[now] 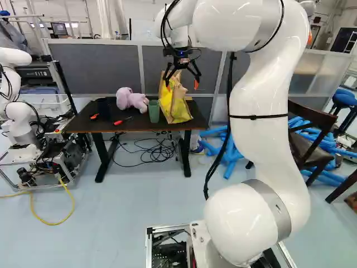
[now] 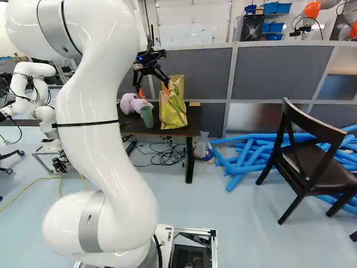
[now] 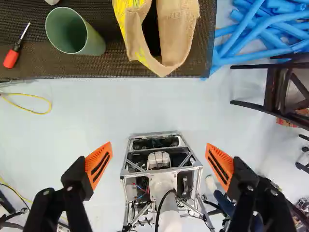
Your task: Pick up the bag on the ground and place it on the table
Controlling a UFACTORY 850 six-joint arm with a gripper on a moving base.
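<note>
yellow and green print covers the one bag (image 1: 177,110), and a dark machine (image 1: 36,71) at the left of the left base view has pale lettering across its front. the bag stands upright on the table (image 1: 82,125), near one end, with its mouth open. the gripper (image 1: 181,84) is high above the bag and short of it; its two fingers are spread wide apart, with nothing clamped between them. in the wrist view the bag lies ahead of the fingers, beyond their slotted orange pads (image 3: 98,165).

one green cup (image 1: 153,111), round-mouthed and tapered, stands just beside the bag, and one soft purple plush toy (image 1: 131,99) sits near the cup. one red-handled screwdriver (image 3: 13,54) lies on the table too. the bag is coarse, tan, woven cloth inside; the tabletop has a fine, dark mesh texture. smooth blue tubes (image 2: 244,157) lie heaped on the floor near a dark chair (image 2: 329,166) with a curved back.
</note>
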